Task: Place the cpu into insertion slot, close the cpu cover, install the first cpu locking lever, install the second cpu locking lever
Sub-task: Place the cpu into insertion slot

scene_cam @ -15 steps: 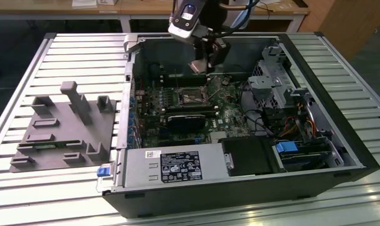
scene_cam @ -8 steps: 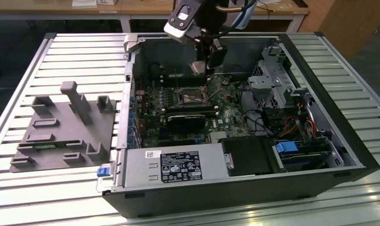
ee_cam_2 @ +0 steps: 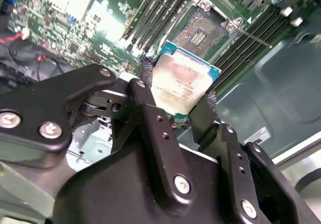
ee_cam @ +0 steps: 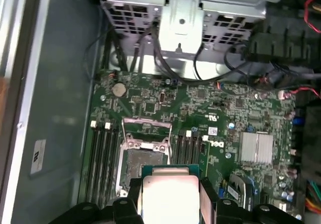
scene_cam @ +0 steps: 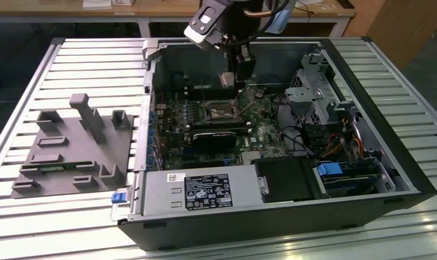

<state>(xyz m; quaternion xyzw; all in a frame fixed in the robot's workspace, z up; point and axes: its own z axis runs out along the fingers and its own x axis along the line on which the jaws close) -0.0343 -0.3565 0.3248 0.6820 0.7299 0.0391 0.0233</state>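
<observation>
Slatted metal table [scene_cam: 399, 65] under everything. On it, open PC case [scene_cam: 402, 179], side panel off, interior facing up. Just beside case, toward exterior view's left, grey moulded fixture [scene_cam: 73, 143] w/ upright pegs. Inside case: power supply [scene_cam: 196, 192] along near edge, drive cage [ee_cam: 183, 13] w/ cable bundles, green motherboard [scene_cam: 203, 138] across the floor. Reaching down into case from above, black gripper [ee_cam_2: 175, 86], fingers pressed against two opposite edges of the cpu [ee_cam_2: 179, 78], pinching it w/ silvery top toward both wrist cams. Held in air above board, apart from the insertion slot [ee_cam: 142, 163], not seated; in first wrist view, overlapping slot's near rim. Slot bare, dark contact field showing, w/ long black memory slots [ee_cam: 103, 163] on both sides. Silvery cpu cover [ee_cam: 145, 143] flipped up, standing open on the side of slot away from chip. Thin lever wire [ee_cam_2: 251, 35] angled out beside socket.
</observation>
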